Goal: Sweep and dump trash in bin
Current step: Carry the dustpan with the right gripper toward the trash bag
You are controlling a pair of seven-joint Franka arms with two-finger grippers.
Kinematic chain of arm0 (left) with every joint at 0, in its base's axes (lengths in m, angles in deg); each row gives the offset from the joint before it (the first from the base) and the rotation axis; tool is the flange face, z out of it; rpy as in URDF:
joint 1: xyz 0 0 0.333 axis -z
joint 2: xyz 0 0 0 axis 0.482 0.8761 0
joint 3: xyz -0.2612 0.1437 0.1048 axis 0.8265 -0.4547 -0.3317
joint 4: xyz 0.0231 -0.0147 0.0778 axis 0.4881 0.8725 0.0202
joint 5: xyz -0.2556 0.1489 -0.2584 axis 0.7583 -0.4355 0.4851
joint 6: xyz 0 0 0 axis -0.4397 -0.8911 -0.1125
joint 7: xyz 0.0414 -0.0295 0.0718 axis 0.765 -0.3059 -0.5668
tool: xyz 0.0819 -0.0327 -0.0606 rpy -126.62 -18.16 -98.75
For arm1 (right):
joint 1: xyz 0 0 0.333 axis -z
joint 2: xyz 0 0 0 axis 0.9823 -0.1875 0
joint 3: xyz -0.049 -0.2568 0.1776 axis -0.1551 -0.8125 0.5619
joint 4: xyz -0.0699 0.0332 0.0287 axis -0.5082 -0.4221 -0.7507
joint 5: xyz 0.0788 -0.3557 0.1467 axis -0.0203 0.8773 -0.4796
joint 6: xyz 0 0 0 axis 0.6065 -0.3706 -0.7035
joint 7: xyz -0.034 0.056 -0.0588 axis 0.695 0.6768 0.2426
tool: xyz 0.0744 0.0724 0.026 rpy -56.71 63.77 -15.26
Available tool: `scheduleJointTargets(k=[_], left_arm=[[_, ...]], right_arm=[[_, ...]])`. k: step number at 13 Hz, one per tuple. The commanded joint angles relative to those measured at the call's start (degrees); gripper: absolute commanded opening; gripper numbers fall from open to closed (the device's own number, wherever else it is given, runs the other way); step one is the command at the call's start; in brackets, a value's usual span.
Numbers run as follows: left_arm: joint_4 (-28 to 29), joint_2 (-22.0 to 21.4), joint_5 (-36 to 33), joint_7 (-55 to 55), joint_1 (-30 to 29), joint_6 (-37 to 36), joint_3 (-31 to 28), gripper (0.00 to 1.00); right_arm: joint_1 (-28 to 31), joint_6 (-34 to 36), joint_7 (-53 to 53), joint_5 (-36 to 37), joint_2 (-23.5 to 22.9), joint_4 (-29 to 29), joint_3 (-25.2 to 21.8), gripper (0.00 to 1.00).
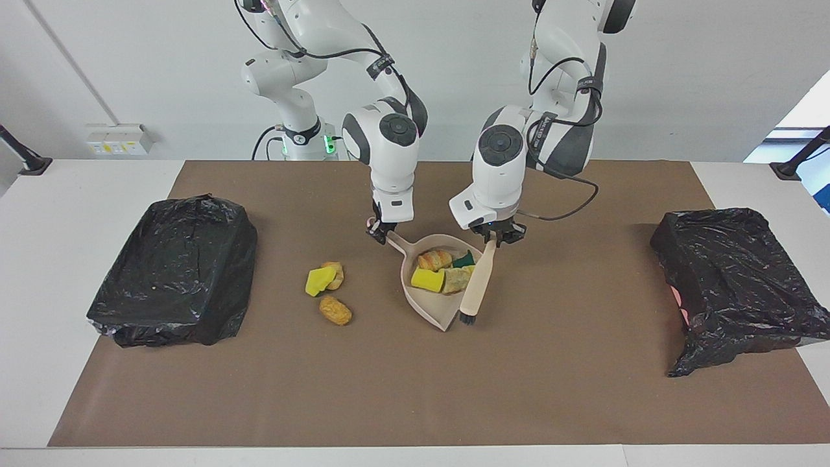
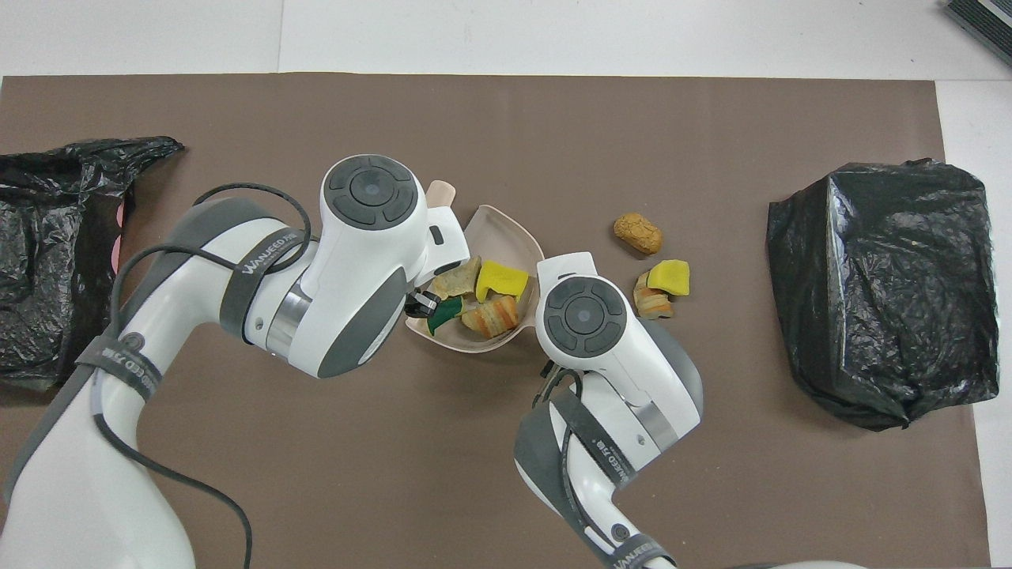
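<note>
4 scraps in the dustpan (image 1: 431, 295), 3 on the mat.

My left gripper (image 1: 495, 239) is closed on the brush (image 1: 477, 285), my right gripper (image 1: 379, 232) on the dustpan handle. I judge the trash (image 1: 441, 270) light, soft, easy to roll: I push low. 3 pieces (image 1: 328, 292) lie beside the right gripper.

Place: a robotics lab.
Evidence: two white robot arms (image 1: 389, 139) standing at a white surface (image 1: 78, 194), a brown mat (image 1: 415, 389) covering it, bare white wall (image 1: 130, 65), wall sockets (image 1: 117, 139).
</note>
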Motion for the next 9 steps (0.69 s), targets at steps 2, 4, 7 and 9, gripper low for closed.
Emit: scheduleJointTargets(k=[2, 4, 7, 9], left_arm=[[3.32, -7.35, 1.94, -3.87, -1.88, -5.30, -0.31, 0.00], [8.22, -11.91, 3.42, -8.54, -2.59, -5.84, -0.31, 0.00], [19.20, -18.86, 6.51, -17.40, 0.38, -2.08, -0.05, 0.00], [25.53, -22.47, 9.66, -21.98, 3.37, 2.31, 0.04, 0.00]], right_arm=[[3.21, 3.60, -3.21, 0.11, 3.20, -0.56, 0.20, 0.00], [6.02, 6.15, -5.68, -0.07, 5.75, -0.91, 0.20, 0.00], [10.06, 7.91, -8.14, -0.07, 9.27, -1.43, 0.11, 0.00], [13.31, 10.45, -10.33, 0.02, 9.89, -4.15, 0.02, 0.00]])
